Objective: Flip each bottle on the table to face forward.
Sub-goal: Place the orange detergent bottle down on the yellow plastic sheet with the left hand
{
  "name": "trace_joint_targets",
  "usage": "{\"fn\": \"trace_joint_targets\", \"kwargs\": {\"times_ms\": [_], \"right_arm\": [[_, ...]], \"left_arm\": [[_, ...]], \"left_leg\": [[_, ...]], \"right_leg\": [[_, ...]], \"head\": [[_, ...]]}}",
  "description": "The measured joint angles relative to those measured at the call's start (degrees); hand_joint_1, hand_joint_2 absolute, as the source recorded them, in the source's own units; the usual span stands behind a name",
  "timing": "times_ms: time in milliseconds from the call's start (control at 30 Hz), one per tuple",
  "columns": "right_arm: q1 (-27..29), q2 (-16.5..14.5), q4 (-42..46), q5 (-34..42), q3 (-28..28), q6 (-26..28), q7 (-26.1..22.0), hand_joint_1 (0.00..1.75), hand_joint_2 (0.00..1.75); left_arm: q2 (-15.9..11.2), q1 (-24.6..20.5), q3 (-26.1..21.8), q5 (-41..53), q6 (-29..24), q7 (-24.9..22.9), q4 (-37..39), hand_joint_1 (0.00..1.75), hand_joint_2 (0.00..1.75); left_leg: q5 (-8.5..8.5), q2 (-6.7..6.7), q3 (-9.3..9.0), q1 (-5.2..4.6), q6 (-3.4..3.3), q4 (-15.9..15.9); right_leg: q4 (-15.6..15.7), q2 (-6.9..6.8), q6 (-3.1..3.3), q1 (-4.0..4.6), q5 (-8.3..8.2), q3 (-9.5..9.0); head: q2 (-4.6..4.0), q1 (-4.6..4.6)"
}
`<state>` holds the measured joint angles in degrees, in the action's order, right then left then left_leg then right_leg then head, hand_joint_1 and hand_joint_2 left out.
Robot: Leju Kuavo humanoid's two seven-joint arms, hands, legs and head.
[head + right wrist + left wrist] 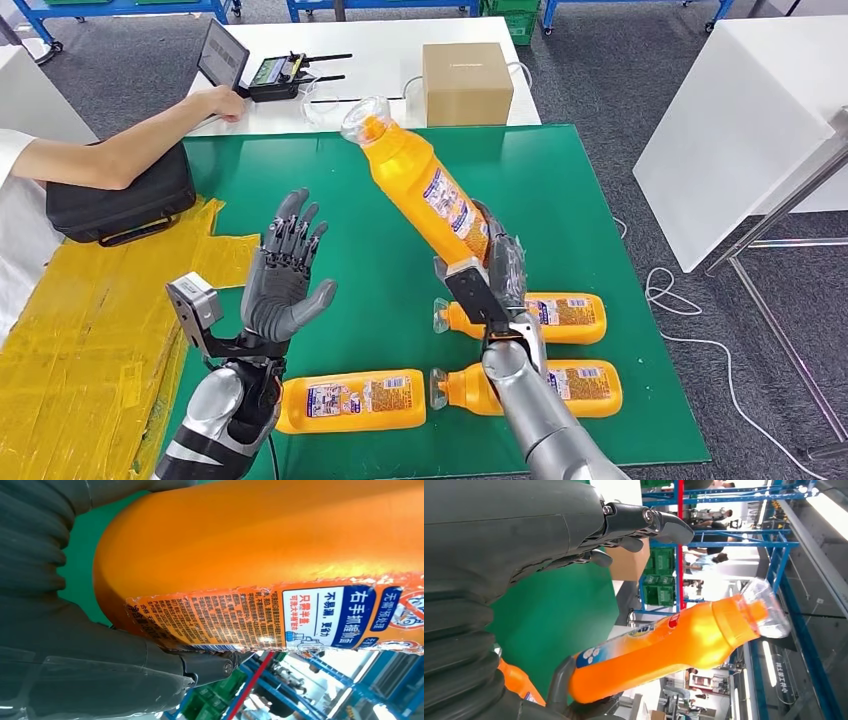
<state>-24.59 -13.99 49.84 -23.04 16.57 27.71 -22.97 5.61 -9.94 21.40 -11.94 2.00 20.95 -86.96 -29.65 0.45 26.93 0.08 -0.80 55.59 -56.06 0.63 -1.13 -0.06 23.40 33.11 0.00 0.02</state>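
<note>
Right hand (497, 262) — fingers wrapped round the base of a raised bottle (420, 183), lifted off the green mat (590, 190) and tilted, clear cap pointing away to the left of the cardboard box (467, 83); printed label faces the right wrist camera.

Left hand (285, 275) — raised beside it, palm up, fingers spread, holding nothing.

Three more bottles lying on the mat: left bottle (350, 400) near the left arm, middle bottle (565, 316) and near bottle (580, 388) by the right arm.

Person's arm (130, 145) rests on a black case (120, 205).
</note>
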Motion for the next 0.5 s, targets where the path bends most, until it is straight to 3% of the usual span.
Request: {"fn": "trace_joint_targets", "kwargs": {"times_ms": [500], "right_arm": [[-2.0,-1.9,-2.2,-6.1,8.1,-0.5,4.8,1.75,1.75]], "left_arm": [[0.0,-0.9,0.0,-2.8,1.9,0.1,2.1,0.00,1.75]], "left_leg": [[0.00,0.00,0.00,0.01,0.00,0.0]], "right_leg": [[0.0,0.00,0.00,0.01,0.00,0.00]], "head": [[0.00,0.00]]}}
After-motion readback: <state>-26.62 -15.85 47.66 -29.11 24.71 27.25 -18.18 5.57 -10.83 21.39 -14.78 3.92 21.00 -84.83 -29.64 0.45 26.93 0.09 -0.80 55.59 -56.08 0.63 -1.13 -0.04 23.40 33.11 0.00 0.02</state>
